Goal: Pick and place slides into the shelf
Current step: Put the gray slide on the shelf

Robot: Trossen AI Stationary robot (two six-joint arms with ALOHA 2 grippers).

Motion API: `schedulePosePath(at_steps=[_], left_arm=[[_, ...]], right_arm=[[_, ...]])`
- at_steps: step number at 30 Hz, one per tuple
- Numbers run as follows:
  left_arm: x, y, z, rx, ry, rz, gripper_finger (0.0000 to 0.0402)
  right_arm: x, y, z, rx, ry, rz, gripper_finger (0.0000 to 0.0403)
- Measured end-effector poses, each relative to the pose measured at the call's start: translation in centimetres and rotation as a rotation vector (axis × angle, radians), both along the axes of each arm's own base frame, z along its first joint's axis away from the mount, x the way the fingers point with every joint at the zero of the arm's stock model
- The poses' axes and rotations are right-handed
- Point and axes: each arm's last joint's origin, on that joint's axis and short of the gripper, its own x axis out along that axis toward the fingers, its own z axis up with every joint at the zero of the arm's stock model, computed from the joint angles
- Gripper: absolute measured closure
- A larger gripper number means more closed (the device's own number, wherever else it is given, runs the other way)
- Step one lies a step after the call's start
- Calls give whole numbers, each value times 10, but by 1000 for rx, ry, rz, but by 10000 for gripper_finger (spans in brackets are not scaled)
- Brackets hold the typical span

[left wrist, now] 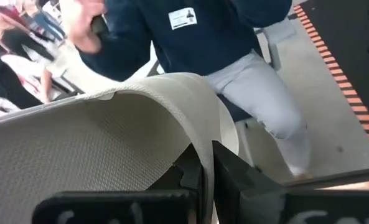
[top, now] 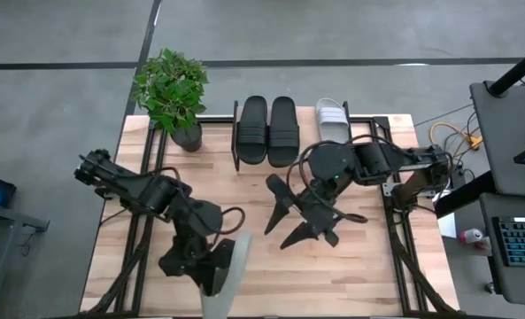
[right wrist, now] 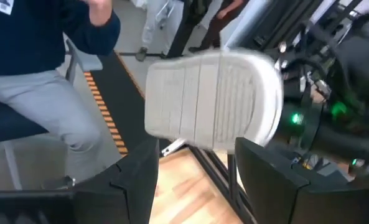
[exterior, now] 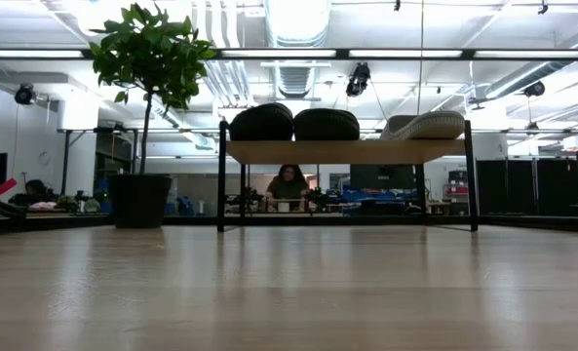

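The shelf [top: 306, 118] stands at the table's far edge, and its plank [exterior: 345, 151] shows in the low view. On top of it lie two black slides [top: 267, 130] side by side and one pale slide [top: 332, 120] to their right. The other pale slide [top: 227, 270] is in my left gripper [top: 211, 266] at the table's near edge. In the right wrist view the sole of this slide [right wrist: 212, 102] faces the camera. My right gripper [top: 290, 219] hovers open over the middle of the table, touching nothing. My left gripper [left wrist: 208, 167] holds the pale slide by its wide strap [left wrist: 200, 124], pinched at the strap's edge where it curves down. One finger [left wrist: 187, 177] sits under the strap's arch and the other [left wrist: 240, 180] outside it. The slide is lifted clear of the table.
A potted plant [top: 172, 91] stands at the table's far left corner, beside the shelf. A person in a dark top and pale trousers [left wrist: 259, 81] sits just beyond the table's near edge. Bare wood [top: 368, 257] lies between the arms and the shelf.
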Motion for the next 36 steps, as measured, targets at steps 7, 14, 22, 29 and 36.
schedulePosePath(at_steps=[7,14,22,29,36], left_arm=[[3,6,-7,1,73,38,401],[1,18,-1,-15,73,79,401],[-12,38,10,10,13,119,401],[-17,57,24,-45,-25,175,401],[-9,78,75,-433,-33,-19,401]], right_arm=[[-4,-14,2,-5,25,-33,200],[-4,-26,-1,-2,60,-6,200],[-13,-47,4,-80,17,-28,200],[-20,-69,14,-83,-39,-64,200],[-10,-88,41,280,-78,-60,200]])
